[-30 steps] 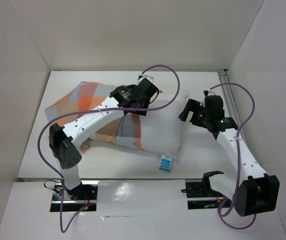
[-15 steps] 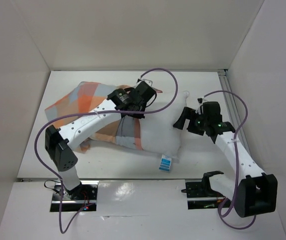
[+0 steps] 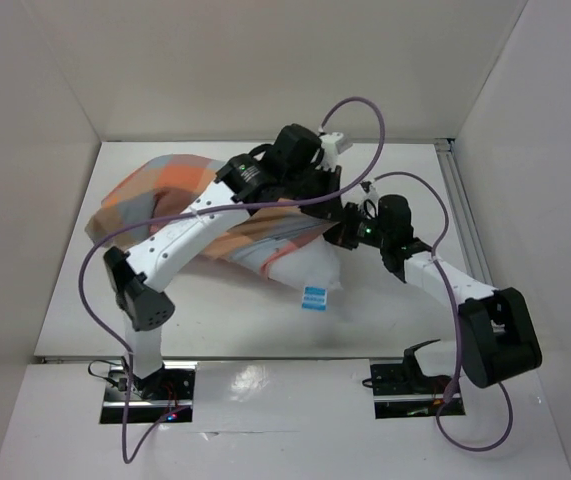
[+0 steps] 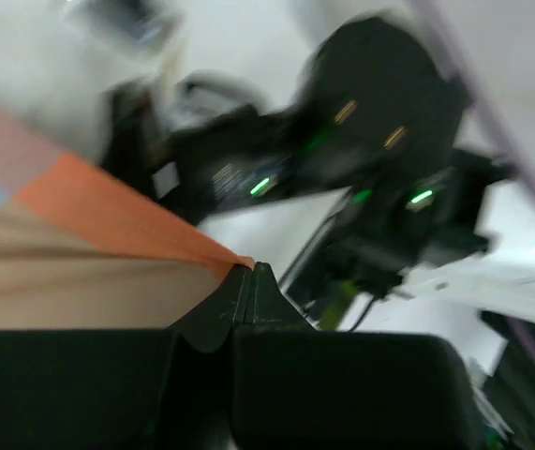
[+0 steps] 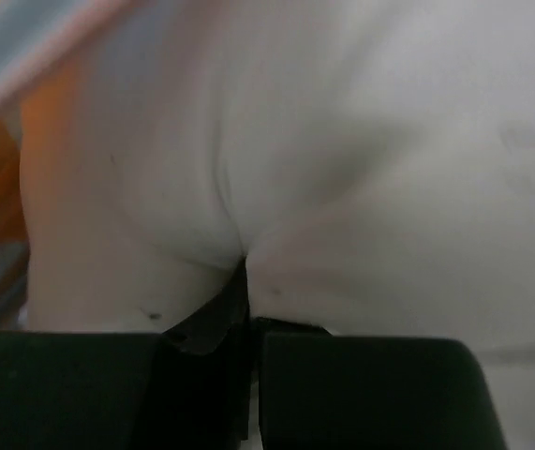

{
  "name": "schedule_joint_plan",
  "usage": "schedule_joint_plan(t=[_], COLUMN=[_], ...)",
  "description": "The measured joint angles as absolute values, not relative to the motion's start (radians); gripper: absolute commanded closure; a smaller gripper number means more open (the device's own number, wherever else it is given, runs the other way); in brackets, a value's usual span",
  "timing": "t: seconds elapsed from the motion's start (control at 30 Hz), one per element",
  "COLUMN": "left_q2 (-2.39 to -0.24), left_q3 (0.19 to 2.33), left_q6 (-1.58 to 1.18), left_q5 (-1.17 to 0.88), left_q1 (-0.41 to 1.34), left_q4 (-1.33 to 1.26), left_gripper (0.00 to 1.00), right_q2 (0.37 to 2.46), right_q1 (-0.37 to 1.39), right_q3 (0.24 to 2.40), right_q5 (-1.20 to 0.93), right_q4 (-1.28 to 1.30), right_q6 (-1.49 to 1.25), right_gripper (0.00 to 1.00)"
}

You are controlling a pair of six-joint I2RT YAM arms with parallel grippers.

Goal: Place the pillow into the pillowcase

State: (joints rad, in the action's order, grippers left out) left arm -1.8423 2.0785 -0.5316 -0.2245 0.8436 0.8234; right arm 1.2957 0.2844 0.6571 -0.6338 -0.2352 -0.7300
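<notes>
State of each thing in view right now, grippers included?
Checked orange, blue and grey fabric pillowcase: rumpled, drawn over part of the pillow.
Plump white rectangular pillow: partly inside the pillowcase, end with the blue label exposed.
Left gripper: shut on the pillowcase's orange edge.
Right gripper: shut on a fold of the pillow.

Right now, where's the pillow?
Top view: the pillow lies mid-table, mostly covered by the checked pillowcase on its left. Its white end with the blue label pokes out toward the near edge, and the right claw pinches its fabric.
</notes>
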Motion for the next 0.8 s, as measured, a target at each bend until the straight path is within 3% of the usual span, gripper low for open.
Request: schedule_joint_plan(t=[0.1,0.23,0.5,0.57,0.6,0.77,0.8], left_q2=[-1.971,-2.074,-2.077,-2.034,-2.020,-2.000,-1.982], left_q3=[2.199,2.204,2.292,2.244,2.234,2.245,2.226], left_q6=[-0.583,-0.645,-0.708,-0.702,-0.694,-0.605,-0.583], left_q5=[-0.392,-0.535,-0.705,-0.713,-0.715,-0.669,-0.629], left_q1=[0.842,0.836,0.764,0.751,0.743,0.700,0.695], left_q4=[0.724,0.655,0.588,0.559,0.559,0.664,0.691], left_gripper=[1.00,1.00,1.00,0.78,0.58,0.26,0.22], right_q2=[1.339,1.362,1.309,1.285,1.291,1.460,1.477], right_q1=[0.288,0.286,0.291,0.312,0.322,0.333,0.333], right_q3=[0.670,0.656,0.665,0.672,0.674,0.694,0.694], right_q5=[-0.635,-0.595,-0.441,-0.401,-0.394,-0.393,-0.383], right_q4=[-0.376,-0.470,-0.560,-0.573,-0.590,-0.620,-0.583], right_q6=[-0.800,-0.852,-0.853,-0.839,-0.837,-0.864,-0.861], right_gripper=[1.00,1.00,1.00,1.00,1.00,1.00,0.86])
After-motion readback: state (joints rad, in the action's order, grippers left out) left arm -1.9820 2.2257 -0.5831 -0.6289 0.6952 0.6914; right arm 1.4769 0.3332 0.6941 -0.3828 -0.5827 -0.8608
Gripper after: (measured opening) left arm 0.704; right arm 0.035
